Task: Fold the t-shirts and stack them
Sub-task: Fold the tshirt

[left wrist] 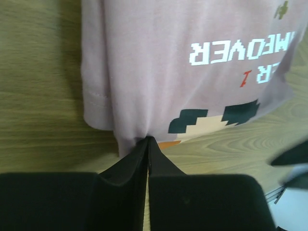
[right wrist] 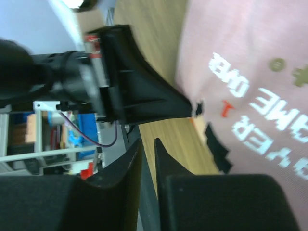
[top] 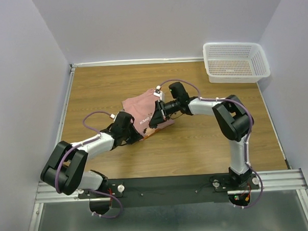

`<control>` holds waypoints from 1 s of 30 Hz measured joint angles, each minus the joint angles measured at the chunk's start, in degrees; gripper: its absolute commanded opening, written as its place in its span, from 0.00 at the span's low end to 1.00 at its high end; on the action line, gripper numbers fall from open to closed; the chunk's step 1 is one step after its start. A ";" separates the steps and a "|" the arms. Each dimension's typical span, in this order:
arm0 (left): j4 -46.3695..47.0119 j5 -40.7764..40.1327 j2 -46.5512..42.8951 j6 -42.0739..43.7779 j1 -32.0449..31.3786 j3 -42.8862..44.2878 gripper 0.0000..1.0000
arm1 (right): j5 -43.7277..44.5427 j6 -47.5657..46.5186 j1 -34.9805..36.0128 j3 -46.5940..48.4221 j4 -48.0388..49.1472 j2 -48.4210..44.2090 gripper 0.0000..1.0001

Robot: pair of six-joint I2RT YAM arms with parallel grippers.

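Observation:
A dusty pink t-shirt (top: 142, 107) lies folded on the middle of the wooden table (top: 206, 144). Its printed text and dark pixel graphic face up (left wrist: 159, 72) (right wrist: 250, 62). My left gripper (top: 140, 133) (left wrist: 147, 139) is shut on the shirt's near edge, and the cloth bunches at the tips. In the right wrist view the left gripper (right wrist: 190, 109) shows as a black wedge touching the shirt's edge. My right gripper (top: 155, 121) (right wrist: 147, 142) hovers over the shirt's near part. Its jaws stand a narrow gap apart with nothing between them.
A white mesh basket (top: 231, 44) stands at the table's back right corner. Light walls close in the table at the back and both sides. A metal rail (top: 172, 185) with the arm bases runs along the near edge.

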 measured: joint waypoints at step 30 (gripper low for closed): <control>2.62 -0.28 -1.55 -2.67 0.26 -2.58 0.12 | 6.05 2.32 -13.22 -22.58 7.72 -3.28 0.13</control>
